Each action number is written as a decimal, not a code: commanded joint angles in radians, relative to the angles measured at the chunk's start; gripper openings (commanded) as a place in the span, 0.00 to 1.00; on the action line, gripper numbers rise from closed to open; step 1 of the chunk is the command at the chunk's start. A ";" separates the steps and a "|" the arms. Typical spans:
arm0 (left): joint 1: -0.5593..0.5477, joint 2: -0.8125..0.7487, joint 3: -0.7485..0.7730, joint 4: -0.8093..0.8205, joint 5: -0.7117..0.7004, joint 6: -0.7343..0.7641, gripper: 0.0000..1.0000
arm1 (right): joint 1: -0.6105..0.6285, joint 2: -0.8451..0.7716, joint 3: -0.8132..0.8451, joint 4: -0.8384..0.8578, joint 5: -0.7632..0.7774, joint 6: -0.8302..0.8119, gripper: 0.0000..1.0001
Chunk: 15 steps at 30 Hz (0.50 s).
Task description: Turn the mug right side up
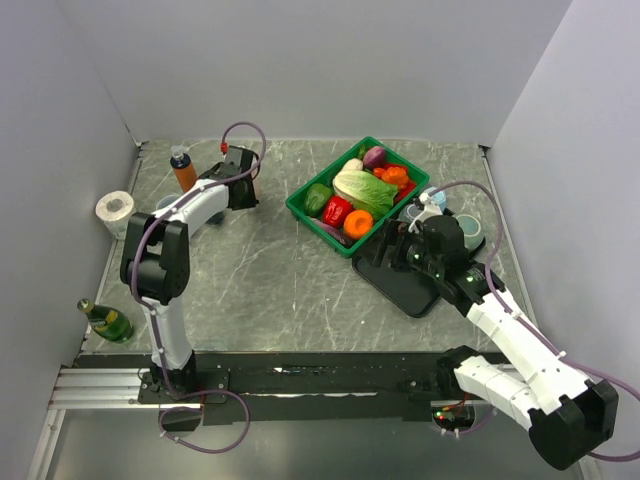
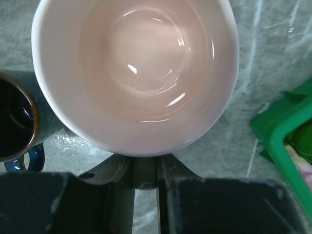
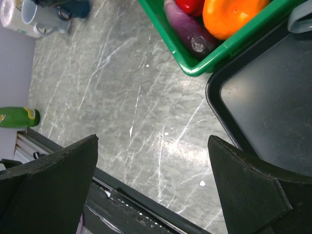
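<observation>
Where the mug [image 2: 136, 73] sits: back-left part of the table [image 1: 260, 270], at the tip of the left gripper [image 2: 145, 168]. The top camera doesn't show it, the gripper covers it.
mug pose: mouth faces the left wrist camera, with the pale glossy inside and the inner bottom in full view. Can't tell if it rests on the table.
left fingers [image 2: 112, 204]: nearly pressed together with a narrow gap, pinching a dark strip at the mug's near edge. Handle or wall, can't tell.
dark mug [image 2: 14, 117]: just beside the pale one, on its left in the wrist view. Mouth also faces the camera, blue handle low in frame.
right gripper [image 3: 152, 141]: fingers spread wide, only bare table between them. Hangs near the corner where basket and tray meet.
basket [image 1: 310, 205]: green, mid-right of the table, full of vegetables [image 1: 365, 188].
tray [image 1: 405, 285]: black, right up against the basket's near-right side.
orange bottle [image 1: 183, 170]: upright, just left of the left gripper.
paper roll [image 1: 115, 210]: by the left wall.
green bottle [image 1: 105, 320]: standing upright at the near-left edge.
</observation>
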 commanded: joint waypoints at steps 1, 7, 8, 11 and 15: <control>0.006 0.011 0.087 0.045 -0.055 -0.003 0.01 | -0.035 -0.035 -0.026 0.012 -0.032 -0.017 1.00; 0.021 0.042 0.078 0.040 -0.039 -0.012 0.01 | -0.055 -0.024 -0.043 0.018 -0.054 -0.020 1.00; 0.022 0.045 0.077 0.042 -0.035 -0.015 0.01 | -0.055 -0.022 -0.043 0.018 -0.056 -0.020 1.00; 0.029 0.053 0.069 0.044 -0.023 -0.017 0.01 | -0.057 -0.018 -0.043 0.017 -0.056 -0.022 1.00; 0.030 0.055 0.051 0.050 -0.008 -0.015 0.01 | -0.060 -0.010 -0.039 0.015 -0.056 -0.022 1.00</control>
